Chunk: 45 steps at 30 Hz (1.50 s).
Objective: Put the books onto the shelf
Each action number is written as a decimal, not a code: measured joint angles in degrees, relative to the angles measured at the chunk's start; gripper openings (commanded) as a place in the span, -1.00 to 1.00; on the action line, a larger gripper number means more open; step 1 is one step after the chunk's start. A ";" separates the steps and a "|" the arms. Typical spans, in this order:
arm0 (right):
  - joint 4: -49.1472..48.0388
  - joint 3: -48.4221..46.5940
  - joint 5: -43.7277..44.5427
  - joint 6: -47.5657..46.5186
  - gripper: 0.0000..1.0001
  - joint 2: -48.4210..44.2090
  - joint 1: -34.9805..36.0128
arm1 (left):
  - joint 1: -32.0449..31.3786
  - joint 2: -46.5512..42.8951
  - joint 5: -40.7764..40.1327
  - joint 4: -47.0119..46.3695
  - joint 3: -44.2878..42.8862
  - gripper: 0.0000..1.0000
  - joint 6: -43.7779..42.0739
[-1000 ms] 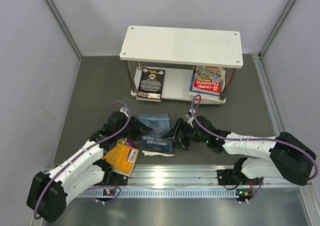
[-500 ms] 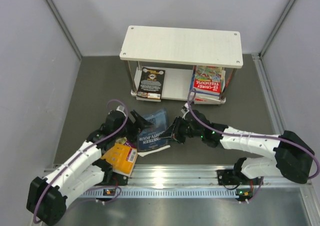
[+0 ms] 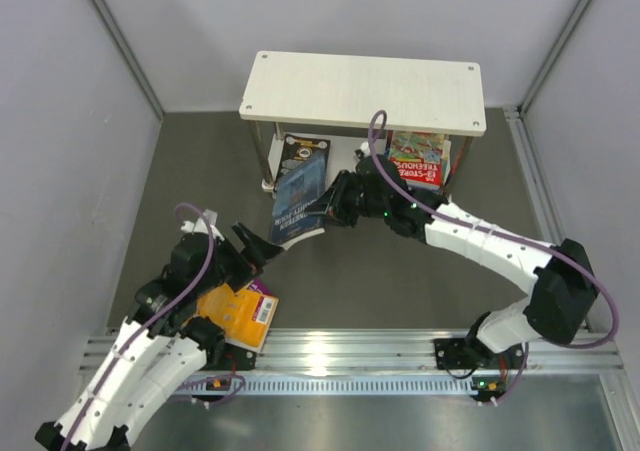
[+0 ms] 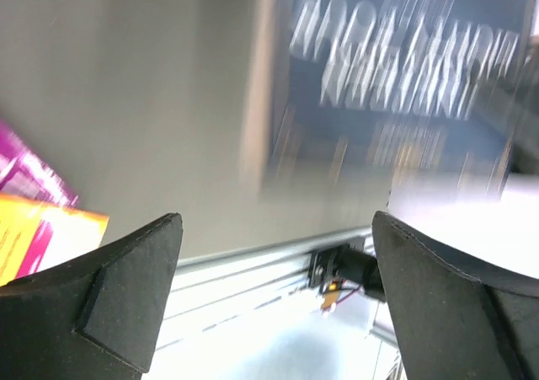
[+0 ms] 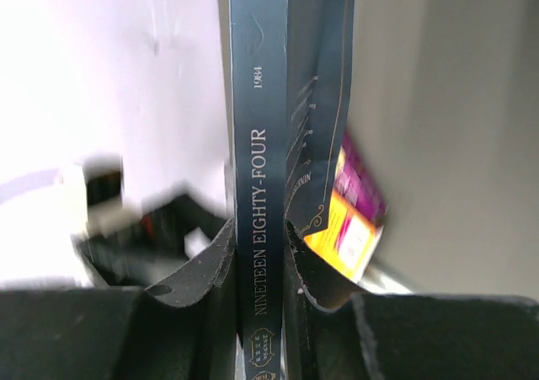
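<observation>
While the right claw [image 3: 332, 205] clamped the blue book [image 3: 298, 196], the left claw [image 3: 255, 246] stood apart, empty.
Pinched by the spine, it could sag and snag the shelf [image 3: 365, 91].

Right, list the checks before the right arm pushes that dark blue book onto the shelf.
1. Grip: right gripper shut on the dark blue book at its spine: ok.
2. Other arm: left gripper open, apart from that book: ok.
3. Free slot on the lower tier of the shelf: cannot tell, the right arm and the book hide it.
4. Clearance from the black book: cannot tell, they overlap from above.
5. Everything shelved: not ok, orange-yellow book lies on the table.
</observation>
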State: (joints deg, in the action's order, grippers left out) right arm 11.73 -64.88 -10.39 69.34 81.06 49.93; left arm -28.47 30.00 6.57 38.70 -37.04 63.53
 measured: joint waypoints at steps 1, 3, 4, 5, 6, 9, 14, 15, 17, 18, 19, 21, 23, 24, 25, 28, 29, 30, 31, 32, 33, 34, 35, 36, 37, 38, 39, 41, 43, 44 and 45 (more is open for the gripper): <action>0.44 -1.36 0.31 -0.33 -1.00 1.20 -1.25 | -0.07 -1.88 -0.04 2.16 -0.02 0.98 0.04; 1.07 -3.74 1.22 -0.87 -1.00 3.28 -3.65 | -0.11 -5.05 -0.28 5.86 -0.20 0.98 0.48; 1.53 -5.14 1.79 -1.16 -1.00 4.48 -4.87 | -0.15 -6.67 -0.48 7.93 -0.48 0.98 0.83; 1.64 -5.99 2.38 -1.51 -1.00 5.27 -5.64 | -0.15 -8.04 -0.72 9.73 -0.79 0.97 1.07; 1.70 -6.54 2.99 -1.84 -1.00 5.88 -6.21 | -0.15 -9.57 -1.18 11.47 -1.16 0.98 1.42; 0.63 -7.87 3.63 -1.84 -1.00 7.74 -6.84 | -0.15 -13.49 -1.81 15.87 -2.34 0.98 2.67; -6.05 -9.62 5.42 -1.57 -1.00 12.44 -7.45 | -0.15 -17.94 -2.43 21.31 -3.45 0.98 4.20; -8.15 -9.53 5.97 -1.25 -1.00 13.31 -7.54 | -0.15 -18.38 -2.56 22.27 -3.54 0.98 4.37; -12.41 -8.50 7.04 -0.28 -1.00 14.25 -7.74 | -0.15 -18.75 -2.67 23.98 -3.82 0.98 4.72; -14.58 -7.72 7.56 0.31 -1.00 14.60 -7.82 | -0.15 -18.75 -2.80 24.85 -4.11 0.98 4.90; -16.87 -6.95 8.04 0.87 -1.00 15.02 -7.96 | -0.15 -18.75 -2.84 25.42 -4.28 0.97 5.01; -20.55 -5.90 9.05 1.77 -1.00 16.02 -8.15 | -0.15 -18.97 -2.86 26.27 -4.46 0.97 5.33; -25.22 -5.27 10.10 2.78 -1.00 18.12 -8.28 | -0.15 -19.17 -2.80 26.56 -4.46 0.97 5.53; -27.15 -5.27 10.34 3.17 -1.00 19.17 -8.37 | -0.15 -19.28 -2.78 26.62 -4.46 0.97 5.57; -30.16 -5.33 10.38 3.85 -1.00 21.07 -8.55 | -0.15 -19.39 -2.75 26.75 -4.46 0.97 5.60; -34.49 -7.80 9.90 5.22 -1.00 27.34 -9.20 | -0.15 -19.41 -2.49 27.10 -4.46 0.97 5.62; -34.34 -9.42 9.66 5.38 -1.00 29.90 -9.62 | -0.15 -19.41 -2.40 27.21 -4.46 0.97 5.62; -34.25 -10.60 9.42 5.68 -1.00 31.78 -10.08 | -0.15 -19.41 -2.32 27.34 -4.46 0.97 5.64; -34.25 -11.45 9.14 5.73 -1.00 32.98 -10.62 | -0.15 -19.41 -2.25 27.43 -4.46 0.97 5.62; -34.10 -12.31 8.85 5.81 -1.00 33.94 -11.23 | -0.15 -19.41 -2.12 27.50 -4.46 0.97 5.62; -33.75 -13.07 8.61 5.86 -1.00 34.62 -11.80 | -0.15 -19.41 -2.10 27.58 -4.46 0.97 5.60; -33.09 -13.68 8.55 5.81 -1.00 34.93 -12.41 | -0.15 -19.41 -2.08 27.71 -4.46 0.97 5.60; -32.41 -14.05 8.39 5.77 -0.96 34.99 -12.83 | -0.17 -19.41 -2.10 27.89 -4.46 0.97 5.57; -31.56 -14.58 8.09 5.70 -0.87 34.99 -13.38 | -0.20 -19.41 -2.08 28.06 -4.46 0.97 5.57; -30.95 -15.10 7.69 5.68 -0.68 35.04 -13.84 | -0.20 -19.41 -1.99 28.20 -4.46 0.97 5.57; -30.38 -15.67 7.28 5.60 -0.63 35.23 -14.23 | -0.22 -19.41 -1.97 28.30 -4.46 0.97 5.55; -29.64 -16.61 6.99 5.46 -0.60 35.56 -14.60 | -0.22 -19.41 -1.90 28.35 -4.46 0.97 5.55; -28.65 -18.18 6.43 5.16 -0.49 36.41 -15.21 | -0.22 -19.54 -1.84 28.33 -4.33 0.97 5.55; -27.41 -19.93 6.05 4.61 -0.56 37.46 -15.58 | -0.22 -19.87 -1.51 28.17 -3.78 0.97 5.57; -26.71 -20.81 5.95 4.50 -0.58 37.94 -15.65 | -0.24 -19.98 -1.42 28.15 -3.39 0.97 5.57; -25.90 -21.68 5.95 4.33 -0.58 38.42 -15.74 | -0.26 -20.02 -1.27 28.06 -2.93 0.97 5.57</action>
State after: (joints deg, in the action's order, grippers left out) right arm -14.17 -86.56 -4.45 73.67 119.48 34.20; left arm -28.73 9.98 5.30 66.76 -39.97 69.10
